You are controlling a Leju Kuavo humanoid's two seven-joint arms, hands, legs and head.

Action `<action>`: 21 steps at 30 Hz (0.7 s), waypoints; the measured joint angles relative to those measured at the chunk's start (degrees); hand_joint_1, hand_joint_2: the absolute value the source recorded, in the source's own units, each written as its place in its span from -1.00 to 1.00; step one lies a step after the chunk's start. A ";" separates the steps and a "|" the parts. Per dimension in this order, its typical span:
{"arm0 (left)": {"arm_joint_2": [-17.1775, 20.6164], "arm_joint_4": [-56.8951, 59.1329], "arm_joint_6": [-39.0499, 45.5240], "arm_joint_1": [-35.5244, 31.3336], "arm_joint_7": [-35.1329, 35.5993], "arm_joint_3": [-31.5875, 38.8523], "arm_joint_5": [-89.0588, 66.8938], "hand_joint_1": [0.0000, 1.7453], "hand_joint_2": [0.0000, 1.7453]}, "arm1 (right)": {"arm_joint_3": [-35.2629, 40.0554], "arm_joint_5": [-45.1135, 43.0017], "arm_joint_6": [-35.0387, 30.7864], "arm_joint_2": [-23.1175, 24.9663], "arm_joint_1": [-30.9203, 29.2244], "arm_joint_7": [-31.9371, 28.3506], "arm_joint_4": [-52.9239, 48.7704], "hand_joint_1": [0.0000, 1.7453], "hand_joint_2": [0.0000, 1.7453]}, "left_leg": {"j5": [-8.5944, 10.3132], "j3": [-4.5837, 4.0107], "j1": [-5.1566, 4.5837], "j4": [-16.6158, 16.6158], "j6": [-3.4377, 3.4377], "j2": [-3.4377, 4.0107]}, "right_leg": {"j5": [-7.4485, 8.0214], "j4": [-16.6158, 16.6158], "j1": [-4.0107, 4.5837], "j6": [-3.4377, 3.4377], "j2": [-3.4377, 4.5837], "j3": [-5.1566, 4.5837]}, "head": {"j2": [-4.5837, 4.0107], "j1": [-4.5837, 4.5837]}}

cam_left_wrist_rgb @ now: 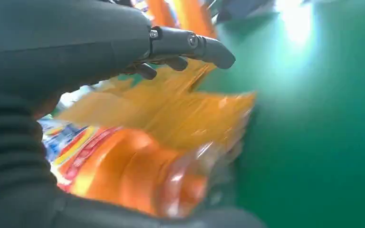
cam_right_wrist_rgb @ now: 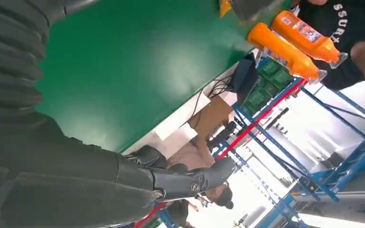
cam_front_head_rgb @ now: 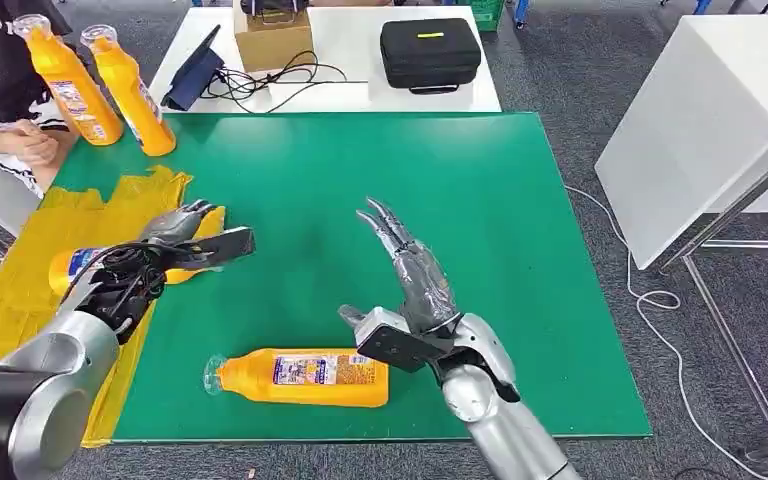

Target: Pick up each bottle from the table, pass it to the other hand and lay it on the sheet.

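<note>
Green table top (cam_front_head_rgb: 460,220) underneath everything, spanning most of the head view; white desk (cam_front_head_rgb: 360,50) behind its far edge with a black case (cam_front_head_rgb: 430,52), a cardboard box (cam_front_head_rgb: 273,38) and a tablet (cam_front_head_rgb: 192,72) with cables. Yellow sheet (cam_front_head_rgb: 20,270) draped over the left edge of the green top, crumpled at its far end.

Orange bottles, four counted: two (cam_front_head_rgb: 68,82) (cam_front_head_rgb: 132,88) standing at the far left corner near a seated person's clasped hands (cam_front_head_rgb: 28,142), not yet picked up; one bottle (cam_front_head_rgb: 300,377) lying on its side at the near edge, clear cap pointing left, just left of the right hand (cam_front_head_rgb: 405,290); one bottle (cam_front_head_rgb: 80,268) on the sheet, under the open left hand (cam_front_head_rgb: 175,245).

Left hand open above that bottle, thumb stretched above it in the left wrist view (cam_left_wrist_rgb: 123,166); held clear above the sheet. Right hand spread and empty, fingers pointing away toward the far side, touching nothing.

Progress, by judgement: first bottle laid down and released; nothing else on the sheet. Left to do: pickup, handover and placement for the lying bottle and both standing ones. Early in the task, roughly a quarter through.
</note>
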 measured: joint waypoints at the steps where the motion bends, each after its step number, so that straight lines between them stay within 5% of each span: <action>1: -0.22 -0.79 0.24 0.15 -5.01 0.99 4.00 -1.00 -1.00 | 0.00 0.24 0.00 -0.02 0.26 0.00 0.00 -1.00 1.00 | 0.00 0.00 0.00 0.00 0.00 0.00 | 0.00 0.00 0.00 0.00 0.00 0.00 | 0.00 0.00; 5: -1.91 -7.53 -7.83 2.10 -22.53 7.79 27.55 -1.00 -1.00 | 0.13 1.16 0.35 -0.11 1.03 -0.11 0.00 -1.00 1.00 | -0.01 -0.01 -0.01 0.00 0.00 0.07 | 0.00 0.00 -0.04 0.00 0.04 0.01 | 0.00 0.00; 8: -3.54 -16.83 -17.30 5.86 -26.50 11.90 45.66 -1.00 -1.00 | 1.47 4.40 2.47 -0.24 1.07 1.03 0.18 -1.00 1.00 | -0.02 0.00 -0.01 0.00 0.00 0.18 | 0.00 0.00 -0.05 0.00 0.14 -0.03 | 0.00 0.00; 9: -4.03 -19.60 -19.37 6.99 -27.18 12.44 49.63 -1.00 1.00 | 2.21 5.64 3.28 -0.24 1.07 1.58 0.31 -1.00 1.00 | -0.02 -0.01 -0.01 0.00 0.00 0.18 | 0.00 -0.01 -0.05 0.00 0.13 -0.05 | 0.00 0.00; 21: -7.10 -37.60 -25.42 13.04 -29.66 12.79 62.69 -1.00 1.00 | 12.59 8.44 9.42 -0.13 -2.30 3.15 8.41 -1.00 1.00 | 0.00 -0.02 0.00 -0.01 -0.01 0.09 | 0.01 0.00 0.01 -0.01 0.08 -0.03 | 0.00 0.00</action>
